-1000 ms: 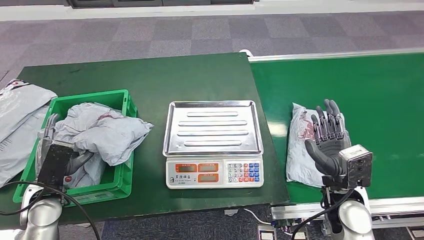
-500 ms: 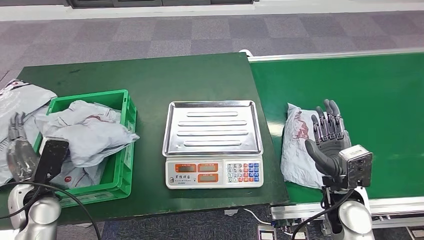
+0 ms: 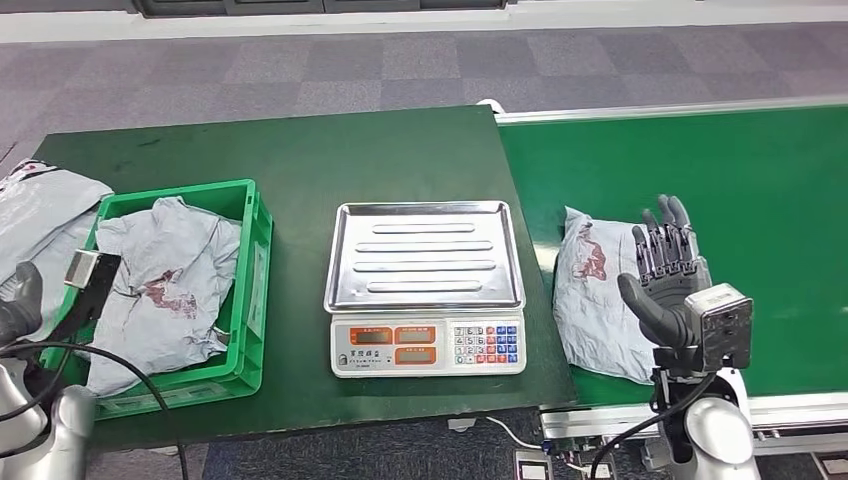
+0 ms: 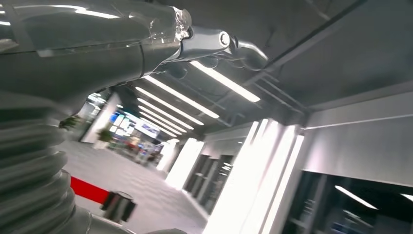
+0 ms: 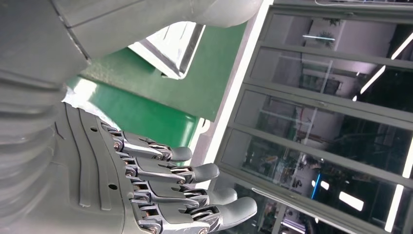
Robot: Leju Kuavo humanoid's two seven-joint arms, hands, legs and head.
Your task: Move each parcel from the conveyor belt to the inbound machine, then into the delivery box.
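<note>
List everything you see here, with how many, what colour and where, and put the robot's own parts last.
Parcel on belt: one, grey with a red mark, at the conveyor's near left end, beside the right hand.
Parcels in crate: grey, crumpled, red mark; count unclear.
Crate: one, green, left side of the table.
Bags: grey, outside the crate at the far left; count unclear.
Scale: one, steel tray bare, white keypad front, mid-table.
Table: one, dark green.
Conveyor: one, bright green belt, right.
Left hand: grey, at the left edge beside the crate, mostly cut off.
Right hand: dark grey, fingers spread, over the belt by the parcel, holding nothing.
</note>
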